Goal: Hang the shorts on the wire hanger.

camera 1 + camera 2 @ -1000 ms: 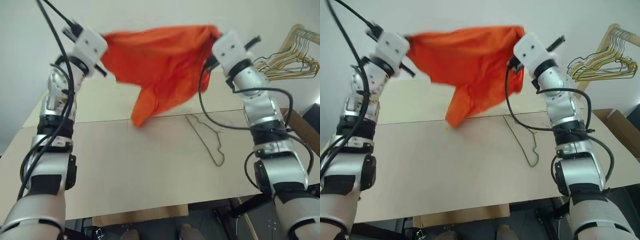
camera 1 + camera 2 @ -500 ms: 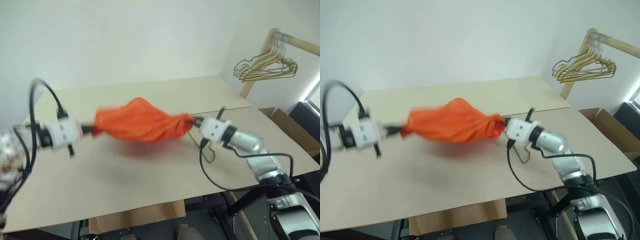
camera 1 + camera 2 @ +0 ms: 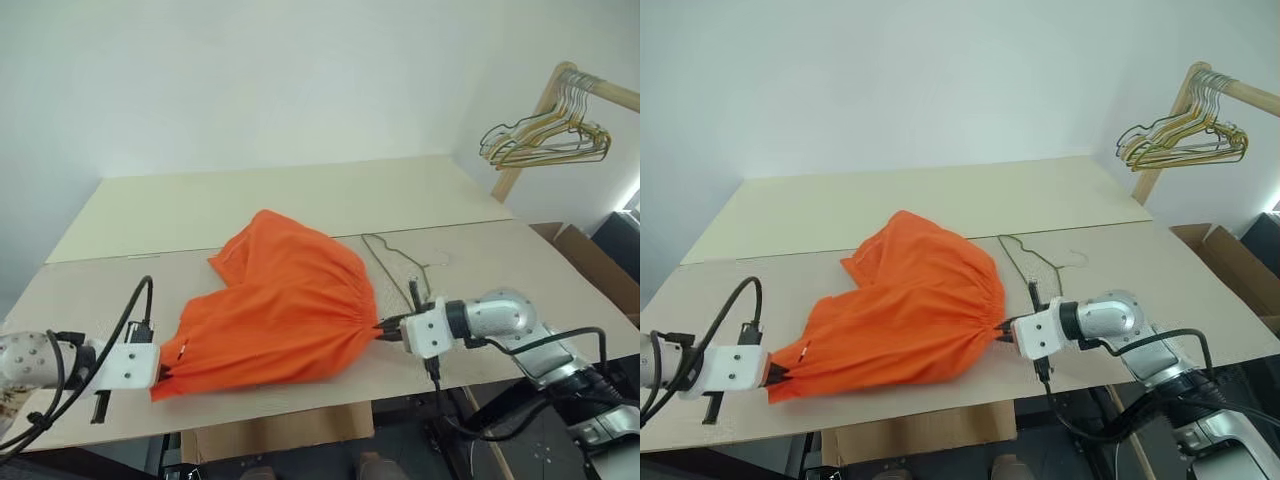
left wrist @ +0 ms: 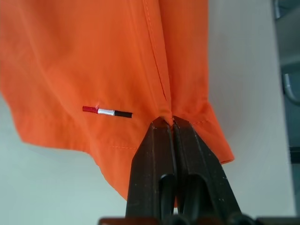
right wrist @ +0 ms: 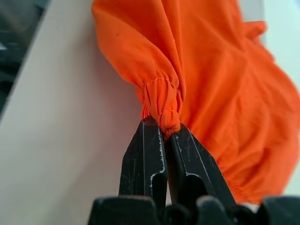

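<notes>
A pale beige bench [image 3: 300, 205] with a seam running across it stands before a plain white wall, and at the far right a wooden rail [image 3: 560, 110] carries a cluster of gold and dark hangers [image 3: 545, 140], with a cardboard box [image 3: 590, 265] below it. At the left near edge, the left gripper [image 3: 775, 374] has its fingers pressed together on a hem corner of the shorts [image 3: 285, 310]; the left wrist view shows the pinch falling right on a seam, beside a small red, white and dark tab [image 4: 107, 112] that the head views barely resolve. The shorts lie spread across the bench's near half between the two arms. Just beyond their right side the wire hanger [image 3: 400, 270] lies flat on the bench, its near part partly hidden behind the fabric and arm. The right gripper [image 3: 1004, 334] has its fingers clamped on the gathered waistband, bunched into a small knot in the right wrist view. A second ago both arms held the shorts high in the air over the bench; they have since come down and drawn apart, and the fabric now rests on the surface.
</notes>
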Controlling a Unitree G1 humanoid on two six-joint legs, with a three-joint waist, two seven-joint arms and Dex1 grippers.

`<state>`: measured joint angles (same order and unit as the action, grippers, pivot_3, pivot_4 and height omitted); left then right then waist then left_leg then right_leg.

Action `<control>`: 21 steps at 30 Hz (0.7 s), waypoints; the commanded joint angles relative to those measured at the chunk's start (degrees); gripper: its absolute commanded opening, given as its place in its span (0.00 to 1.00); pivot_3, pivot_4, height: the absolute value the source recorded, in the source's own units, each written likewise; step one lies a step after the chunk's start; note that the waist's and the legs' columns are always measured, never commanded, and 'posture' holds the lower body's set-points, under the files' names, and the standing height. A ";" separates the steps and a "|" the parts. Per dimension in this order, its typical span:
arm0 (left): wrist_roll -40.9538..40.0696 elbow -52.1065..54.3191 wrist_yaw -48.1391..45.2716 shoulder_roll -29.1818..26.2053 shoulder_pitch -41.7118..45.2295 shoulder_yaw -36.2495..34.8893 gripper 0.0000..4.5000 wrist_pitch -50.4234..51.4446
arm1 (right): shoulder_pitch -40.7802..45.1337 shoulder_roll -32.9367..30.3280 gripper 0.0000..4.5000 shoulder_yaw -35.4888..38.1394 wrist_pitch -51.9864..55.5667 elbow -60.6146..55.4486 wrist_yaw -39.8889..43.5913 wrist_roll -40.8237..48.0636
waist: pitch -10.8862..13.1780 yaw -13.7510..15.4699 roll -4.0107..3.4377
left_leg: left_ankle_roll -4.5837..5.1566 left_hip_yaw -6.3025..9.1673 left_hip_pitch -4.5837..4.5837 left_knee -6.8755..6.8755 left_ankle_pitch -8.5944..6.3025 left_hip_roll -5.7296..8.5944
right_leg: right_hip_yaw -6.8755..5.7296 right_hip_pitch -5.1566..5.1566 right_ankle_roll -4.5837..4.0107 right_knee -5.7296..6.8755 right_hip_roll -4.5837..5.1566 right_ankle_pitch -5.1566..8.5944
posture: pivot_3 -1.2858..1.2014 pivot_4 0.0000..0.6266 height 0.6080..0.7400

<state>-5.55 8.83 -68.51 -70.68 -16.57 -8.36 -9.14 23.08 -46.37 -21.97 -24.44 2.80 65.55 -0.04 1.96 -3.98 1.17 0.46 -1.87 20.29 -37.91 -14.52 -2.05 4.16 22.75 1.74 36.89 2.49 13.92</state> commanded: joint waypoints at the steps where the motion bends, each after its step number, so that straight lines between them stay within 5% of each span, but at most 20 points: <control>1: -1.35 3.60 -3.03 -1.89 -2.09 -3.03 0.01 3.36 | 2.67 -0.39 0.00 0.61 -4.41 4.21 0.50 -3.12 | 0.01 0.00 0.01 | 0.00 -0.02 0.00 0.00 0.00 -0.01 | 0.00 0.02 -0.01 0.01 0.00 0.03 | 0.51 0.00 1.00; 8: -0.36 8.65 -4.17 -1.69 -5.30 -3.85 0.01 6.51 | 7.66 -0.07 0.00 -1.36 -10.02 10.47 3.33 -5.15 | 0.02 -0.03 0.03 | 0.00 -0.09 -0.06 0.00 0.00 -0.02 | 0.04 0.06 -0.08 0.10 -0.01 0.06 | 0.51 0.00 1.00; 10: -0.04 9.28 -2.99 -0.96 -4.52 -3.35 0.00 7.71 | 8.27 -0.61 0.14 -1.77 -10.26 10.68 5.43 -4.49 | 0.03 0.00 0.04 | 0.01 -0.09 -0.06 0.01 0.00 -0.02 | 0.05 0.04 -0.10 0.09 -0.01 0.06 | 0.51 0.00 1.00; 14: 1.32 8.18 -2.02 -0.38 -4.05 -3.82 0.19 6.25 | 7.92 -2.55 0.40 -1.69 -10.16 9.38 9.51 -2.68 | 0.06 0.24 0.09 | 0.04 -0.08 -0.05 0.01 -0.02 0.01 | 0.08 0.02 -0.14 0.08 0.00 0.05 | 0.52 0.00 1.00; 21: -0.04 4.75 -5.96 -1.37 -5.36 -10.88 0.70 4.65 | 5.53 -7.43 0.94 2.26 -4.52 6.01 13.92 4.37 | 0.14 0.37 0.22 | 0.04 -0.09 -0.09 0.02 -0.02 -0.03 | 0.09 0.02 -0.64 0.10 0.01 0.19 | 0.52 0.00 1.00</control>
<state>-4.66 14.20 -73.37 -71.01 -22.13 -15.94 -3.74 28.08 -53.18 -23.21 -31.49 10.57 79.49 1.22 2.10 -3.60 1.39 0.50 -1.99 20.19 -37.88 -14.54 -2.09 4.25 22.77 1.07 37.00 2.51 14.13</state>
